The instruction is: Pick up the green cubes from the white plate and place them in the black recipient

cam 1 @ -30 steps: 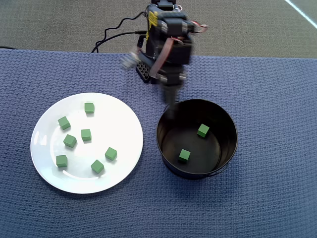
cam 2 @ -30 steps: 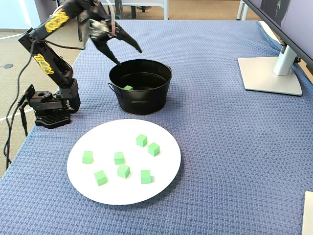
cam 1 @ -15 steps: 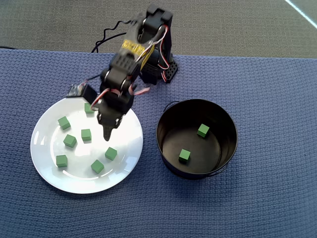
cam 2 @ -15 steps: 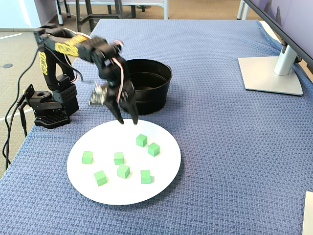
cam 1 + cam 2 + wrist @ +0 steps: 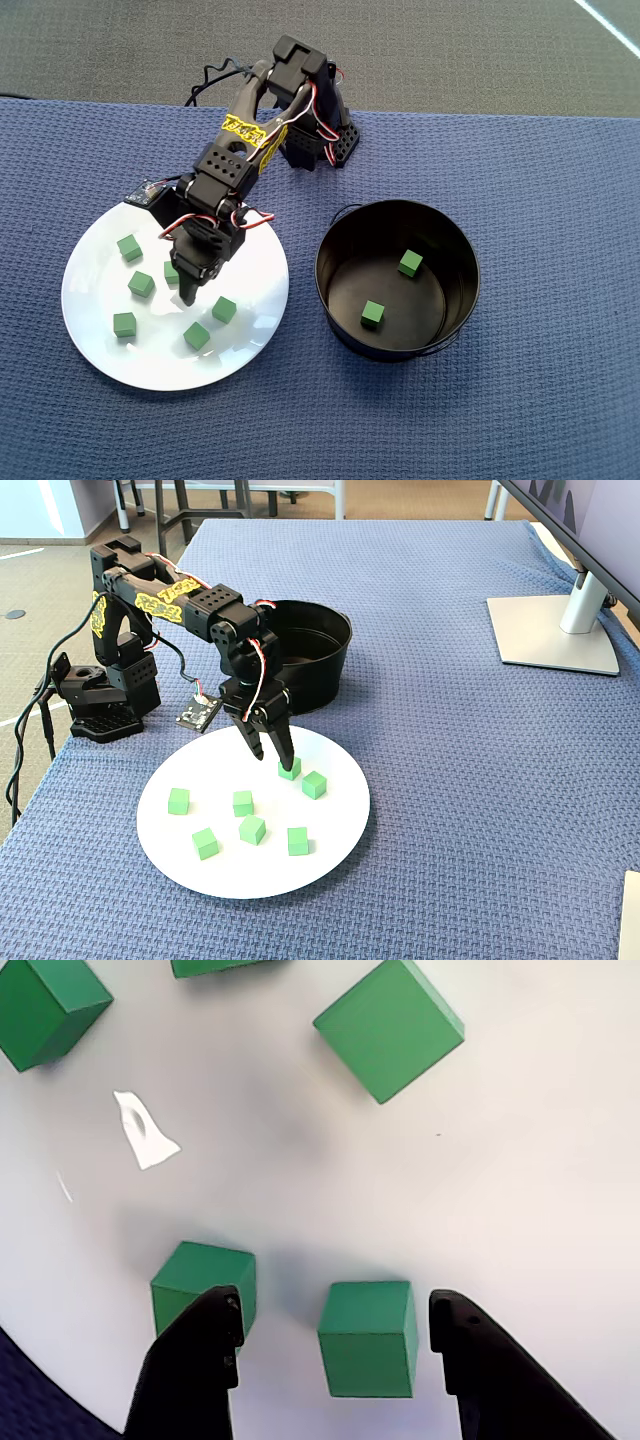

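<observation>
While two cubes (image 5: 410,263) sit in the tin (image 5: 340,240), seven remain plated (image 5: 100,345) (end effector (image 5: 335,1325) open, hovering above the plate, ungripped).

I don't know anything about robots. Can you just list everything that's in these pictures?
Plate: one, white, on the cloth below the arm.
Cubes on plate: seven, green, spread out; none sits between the fingers.
Tin: one, black, right of the plate in the overhead view.
Cubes in tin: two, green, apart on its floor.
Cloth: one, blue, covering the table.
Monitor stand: one, grey, far right in the fixed view.
Circuit board: one, small, dark, beside the plate's rim.
Arm: one, black with yellow tape, reaching over the plate.
Fingers: two, black, open above the plate.
</observation>
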Action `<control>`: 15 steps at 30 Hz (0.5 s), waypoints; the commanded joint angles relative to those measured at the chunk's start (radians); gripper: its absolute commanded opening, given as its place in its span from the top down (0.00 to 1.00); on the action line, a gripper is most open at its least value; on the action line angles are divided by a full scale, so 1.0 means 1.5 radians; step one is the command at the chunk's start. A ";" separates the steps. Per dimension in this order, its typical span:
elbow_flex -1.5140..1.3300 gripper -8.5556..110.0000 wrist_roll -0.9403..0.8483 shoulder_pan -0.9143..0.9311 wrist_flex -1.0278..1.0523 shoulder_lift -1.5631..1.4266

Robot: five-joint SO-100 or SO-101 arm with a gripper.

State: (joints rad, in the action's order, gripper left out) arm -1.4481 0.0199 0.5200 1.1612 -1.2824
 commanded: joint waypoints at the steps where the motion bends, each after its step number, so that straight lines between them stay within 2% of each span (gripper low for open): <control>1: 0.049 0.79 0.049 -0.020 0.006 0.003; 15: 0.074 0.80 0.089 -0.096 0.030 0.048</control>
State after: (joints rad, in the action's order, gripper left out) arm -1.4036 0.1549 0.4019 1.1904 -1.2118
